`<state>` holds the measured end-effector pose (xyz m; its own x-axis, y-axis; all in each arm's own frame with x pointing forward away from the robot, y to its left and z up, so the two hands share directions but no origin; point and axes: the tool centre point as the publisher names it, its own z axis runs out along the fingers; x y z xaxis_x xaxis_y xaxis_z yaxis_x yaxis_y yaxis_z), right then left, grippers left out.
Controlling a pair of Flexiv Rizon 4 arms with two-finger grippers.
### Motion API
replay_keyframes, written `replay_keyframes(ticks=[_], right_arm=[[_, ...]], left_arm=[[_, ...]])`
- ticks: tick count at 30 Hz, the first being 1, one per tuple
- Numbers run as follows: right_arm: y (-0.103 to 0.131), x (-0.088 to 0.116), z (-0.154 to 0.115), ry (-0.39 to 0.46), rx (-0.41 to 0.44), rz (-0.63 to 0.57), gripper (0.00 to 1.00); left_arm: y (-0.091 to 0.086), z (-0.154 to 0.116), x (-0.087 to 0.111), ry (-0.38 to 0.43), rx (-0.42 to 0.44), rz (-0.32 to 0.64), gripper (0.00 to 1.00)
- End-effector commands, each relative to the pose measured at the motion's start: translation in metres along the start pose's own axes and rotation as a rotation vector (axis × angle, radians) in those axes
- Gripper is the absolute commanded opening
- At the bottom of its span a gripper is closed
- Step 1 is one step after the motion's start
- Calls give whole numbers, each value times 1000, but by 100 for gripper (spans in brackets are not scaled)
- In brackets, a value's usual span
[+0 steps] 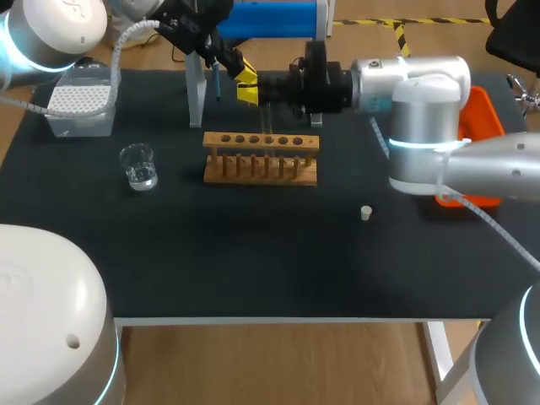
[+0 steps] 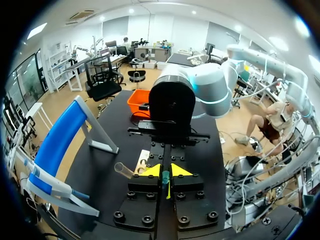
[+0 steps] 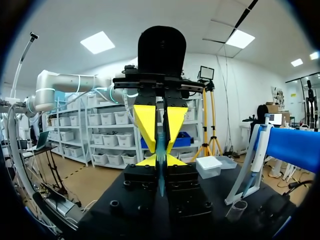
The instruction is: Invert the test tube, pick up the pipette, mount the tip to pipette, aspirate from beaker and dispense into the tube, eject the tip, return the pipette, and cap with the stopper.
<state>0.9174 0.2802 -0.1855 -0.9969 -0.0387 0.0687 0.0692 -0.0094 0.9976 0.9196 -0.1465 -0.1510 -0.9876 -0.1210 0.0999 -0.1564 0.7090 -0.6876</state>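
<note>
Starting at the fingertips: the left gripper point(image 2: 165, 171) has its yellow tips pressed almost together, with only a thin blue-green strip showing in the seam and no tube between them. The right gripper point(image 3: 161, 161) looks the same, its fingers drawn together on nothing I can identify. The two sit nose to nose, tips nearly touching, in the air just above the wooden rack point(image 1: 295, 177). That closeness is the first hazard: if either arm swings off before backing away, finger would likely strike finger. Just below them the test tube point(image 2: 125, 171) appears to stand in the rack, mouth up and proud of the top board, so a low or sideways retreat could clip its rim, tip it or drag the rack. Just behind the left gripper is the white stand point(image 1: 196, 94) carrying the blue pipette point(image 1: 274, 18); a hurried turn toward it could knock the stand's leg and shake the pipette loose. Further out, the beaker point(image 1: 137, 165) holds liquid near the rack on my left and could spill if an arm sweeps low. The small stopper point(image 1: 365, 213), alone on the table point(image 1: 253, 253), would probably roll at a slight nudge.
</note>
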Motion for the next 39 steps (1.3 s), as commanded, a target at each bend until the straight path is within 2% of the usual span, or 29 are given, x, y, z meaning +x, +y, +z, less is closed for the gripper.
replay_keyframes(ticks=[1, 2, 3, 7, 12, 24, 30, 39], right_arm=[[1, 0, -3, -5, -2, 0, 0], [1, 1, -4, -6, -3, -1, 0], [1, 1, -5, -7, -3, 1, 0], [-3, 7, -18, -22, -5, 5, 0], [-11, 23, -46, -35, -2, 10, 0], [-30, 77, -141, -69, 36, -5, 0], [-38, 97, -184, -81, 29, -20, 0], [-59, 116, -222, -75, 28, -40, 0]], left_arm=[[-1, -1, 2, 4, -5, -2, 0], [-1, -1, 2, 4, -5, -2, 93], [-1, -1, 2, 4, -5, -2, 100], [-1, -1, 2, 4, -5, -2, 100], [-1, -1, 2, 4, -5, -2, 100], [-1, -1, 2, 4, -5, -2, 100], [-1, -1, 2, 4, -5, -2, 100], [-1, -1, 2, 4, -5, -2, 100]])
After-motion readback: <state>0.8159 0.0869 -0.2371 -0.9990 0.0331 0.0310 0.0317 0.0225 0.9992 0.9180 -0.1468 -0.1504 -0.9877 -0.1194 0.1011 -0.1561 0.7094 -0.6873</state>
